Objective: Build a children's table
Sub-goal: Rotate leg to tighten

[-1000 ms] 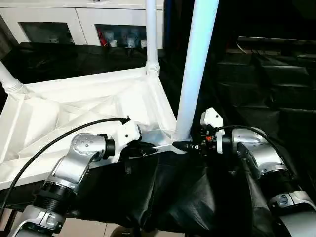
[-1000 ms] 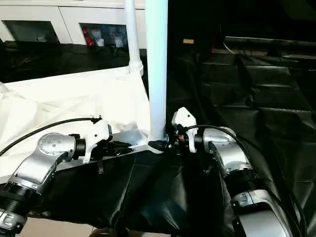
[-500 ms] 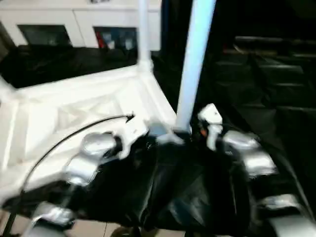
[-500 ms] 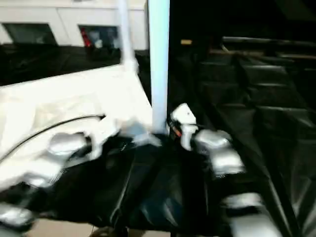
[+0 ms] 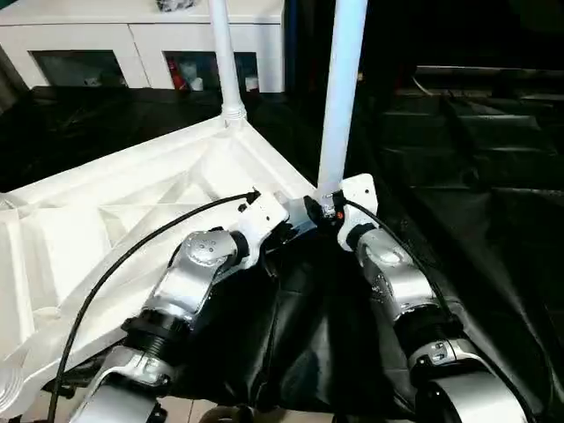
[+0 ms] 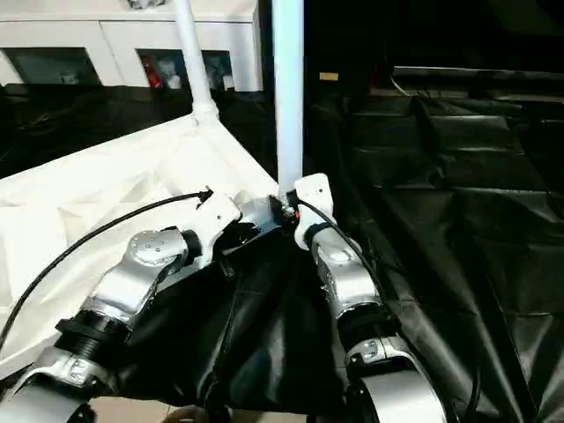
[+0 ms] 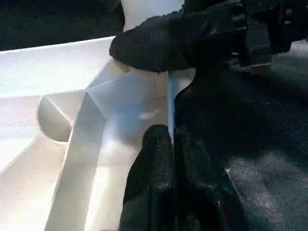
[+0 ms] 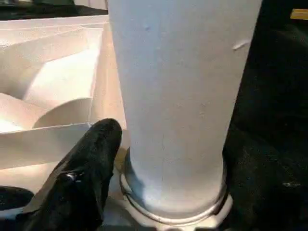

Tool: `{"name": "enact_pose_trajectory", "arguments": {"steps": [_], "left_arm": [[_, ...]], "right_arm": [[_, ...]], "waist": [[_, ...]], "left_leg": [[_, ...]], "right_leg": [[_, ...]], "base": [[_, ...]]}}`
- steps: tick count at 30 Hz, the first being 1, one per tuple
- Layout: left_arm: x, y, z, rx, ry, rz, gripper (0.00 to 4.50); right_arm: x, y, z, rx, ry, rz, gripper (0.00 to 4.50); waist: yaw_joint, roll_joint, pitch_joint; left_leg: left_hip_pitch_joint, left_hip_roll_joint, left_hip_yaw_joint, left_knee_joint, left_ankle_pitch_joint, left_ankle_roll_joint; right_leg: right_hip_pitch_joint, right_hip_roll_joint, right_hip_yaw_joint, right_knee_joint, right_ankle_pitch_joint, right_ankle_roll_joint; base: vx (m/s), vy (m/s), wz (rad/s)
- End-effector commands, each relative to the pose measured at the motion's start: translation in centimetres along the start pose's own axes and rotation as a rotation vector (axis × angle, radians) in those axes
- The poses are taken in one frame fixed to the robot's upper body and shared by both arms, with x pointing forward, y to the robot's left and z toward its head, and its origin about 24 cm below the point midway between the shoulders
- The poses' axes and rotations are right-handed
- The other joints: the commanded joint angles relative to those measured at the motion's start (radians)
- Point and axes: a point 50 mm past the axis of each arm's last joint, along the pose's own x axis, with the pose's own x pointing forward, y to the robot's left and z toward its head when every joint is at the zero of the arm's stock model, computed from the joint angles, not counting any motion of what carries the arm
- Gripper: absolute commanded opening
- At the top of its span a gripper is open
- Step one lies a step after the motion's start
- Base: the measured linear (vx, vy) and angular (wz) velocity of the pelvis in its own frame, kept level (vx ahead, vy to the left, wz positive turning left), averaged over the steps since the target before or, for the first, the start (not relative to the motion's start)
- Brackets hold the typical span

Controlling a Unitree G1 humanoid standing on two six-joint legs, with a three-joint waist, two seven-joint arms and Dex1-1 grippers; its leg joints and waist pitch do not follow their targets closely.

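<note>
The white tabletop (image 5: 115, 220) lies upside down on black cloth, its ribbed underside facing up. Two white legs stand upright in its corner sockets: one at the far corner (image 5: 222, 62), one at the near right corner (image 5: 339, 97). My left gripper (image 5: 295, 222) is shut on the thin rim of the tabletop (image 7: 125, 110) just beside that near socket, one finger (image 7: 149, 178) on either side of the rim. Across from it, my right gripper (image 5: 328, 211) sits at the foot of the near leg (image 8: 178, 96), right above the socket collar (image 8: 173, 211).
A white cabinet with glass doors (image 5: 132, 44) stands behind the tabletop. Crumpled black cloth (image 5: 476, 176) covers the surface to the right and hangs off the front edge. A black cable (image 5: 132, 256) arcs over my left forearm.
The camera has moved and the picture has shifted. My right forearm now reaches in from below instead of from the right. Both grippers remain at the same corner.
</note>
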Motion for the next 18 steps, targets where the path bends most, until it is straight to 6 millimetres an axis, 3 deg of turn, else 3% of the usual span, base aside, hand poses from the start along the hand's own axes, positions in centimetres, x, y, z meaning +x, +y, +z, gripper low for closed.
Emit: {"name": "enact_pose_trajectory", "arguments": {"steps": [1, 5, 6, 8, 13, 18], "left_arm": [[0.4, -1.6, 1.8, 0.034, -0.137, -0.119, 0.0], [-1.2, -1.3, 1.7, 0.034, -0.161, -0.193, 0.0], [-1.2, -1.3, 1.7, 0.034, -0.161, -0.193, 0.0], [-1.7, -0.9, 1.6, 0.052, -0.155, -0.21, 0.0], [-3.0, -0.2, 1.1, 0.071, -0.141, -0.261, 0.0], [-3.8, -0.2, 0.9, 0.079, -0.139, -0.313, 0.0]], "right_arm": [[0.9, 2.2, 1.0, -0.017, -0.023, 0.132, 3.79], [-0.2, 0.3, 1.1, -0.129, -0.012, 0.24, 3.95], [-0.2, 0.3, 1.1, -0.129, -0.012, 0.24, 3.95], [-0.8, -0.1, 1.1, -0.169, -0.008, 0.323, 3.95], [-2.7, -1.0, 0.7, -0.232, 0.055, 0.529, 3.95], [-3.9, -1.4, 0.7, -0.202, 0.084, 0.654, 3.95]], "waist": [[0.0, -0.01, -0.074], [0.005, -0.007, -0.072], [0.004, -0.009, -0.072], [0.007, -0.006, -0.07], [0.017, -0.01, -0.071], [0.023, -0.01, -0.069]], "left_leg": [[0.018, 0.069, -0.036, -0.072, -0.204, 0.06], [0.021, 0.07, -0.031, -0.066, -0.183, 0.083], [0.016, 0.069, -0.032, -0.066, -0.179, 0.087], [0.018, 0.071, -0.032, -0.066, -0.172, 0.094], [0.018, 0.072, -0.03, -0.063, -0.167, 0.108], [0.018, 0.077, -0.031, -0.066, -0.185, 0.105]], "right_leg": [[0.041, -0.069, 0.05, -0.068, -0.186, -0.24], [0.038, -0.067, 0.049, -0.063, -0.135, -0.267], [0.043, -0.066, 0.048, -0.061, -0.13, -0.268], [0.04, -0.065, 0.048, -0.059, -0.119, -0.271], [0.043, -0.063, 0.046, -0.055, -0.103, -0.274], [0.04, -0.065, 0.047, -0.057, -0.146, -0.275]], "base": [[0.0, 0.0, 0.0], [0.0, 0.0, 0.0], [0.0, 0.0, 0.0], [0.0, 0.0, 0.0], [0.0, 0.0, 0.0], [0.0, 0.0, 0.0]]}}
